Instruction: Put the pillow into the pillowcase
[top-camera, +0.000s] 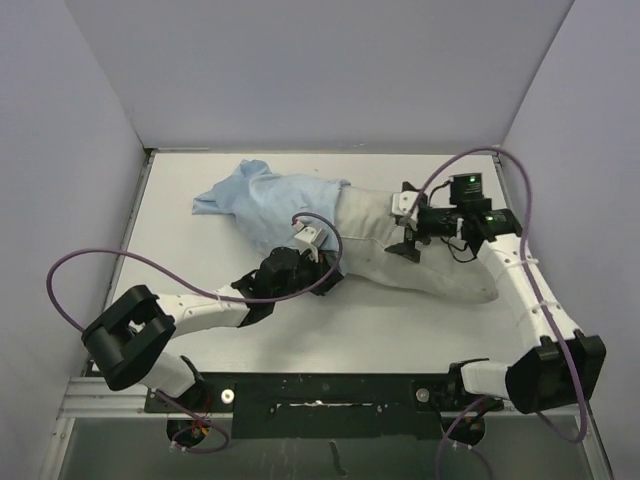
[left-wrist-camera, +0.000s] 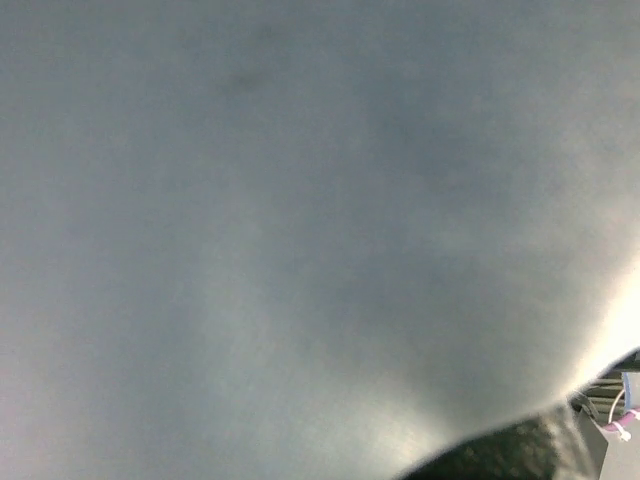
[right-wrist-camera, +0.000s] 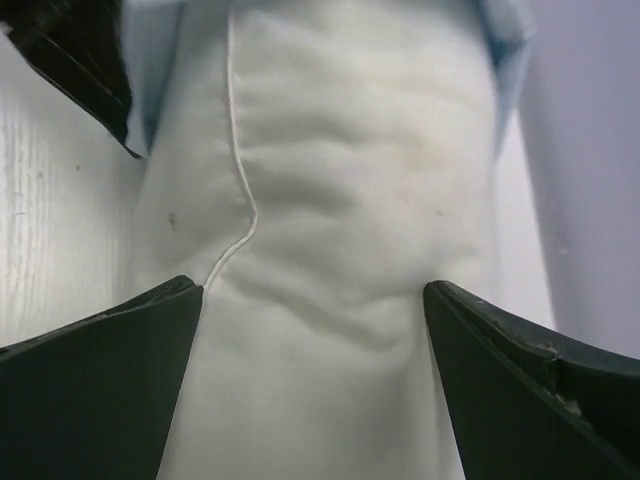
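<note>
The off-white pillow (top-camera: 440, 265) lies across the table, its left part inside the light-blue pillowcase (top-camera: 270, 200). My right gripper (top-camera: 407, 226) is over the bare part of the pillow. In the right wrist view the gripper (right-wrist-camera: 312, 300) is open wide, its fingers (right-wrist-camera: 100, 380) hovering above the creased pillow (right-wrist-camera: 340, 180), with the pillowcase's edge (right-wrist-camera: 150, 80) farther ahead. My left gripper (top-camera: 318, 264) sits at the pillowcase's opening on the near side. Its wrist view shows only blurred grey fabric (left-wrist-camera: 300, 220), and its fingers are hidden.
White table (top-camera: 200, 270) enclosed by pale walls at the left, back and right. Purple cables loop off both arms (top-camera: 60, 280). The black arm-base rail (top-camera: 320, 395) runs along the near edge.
</note>
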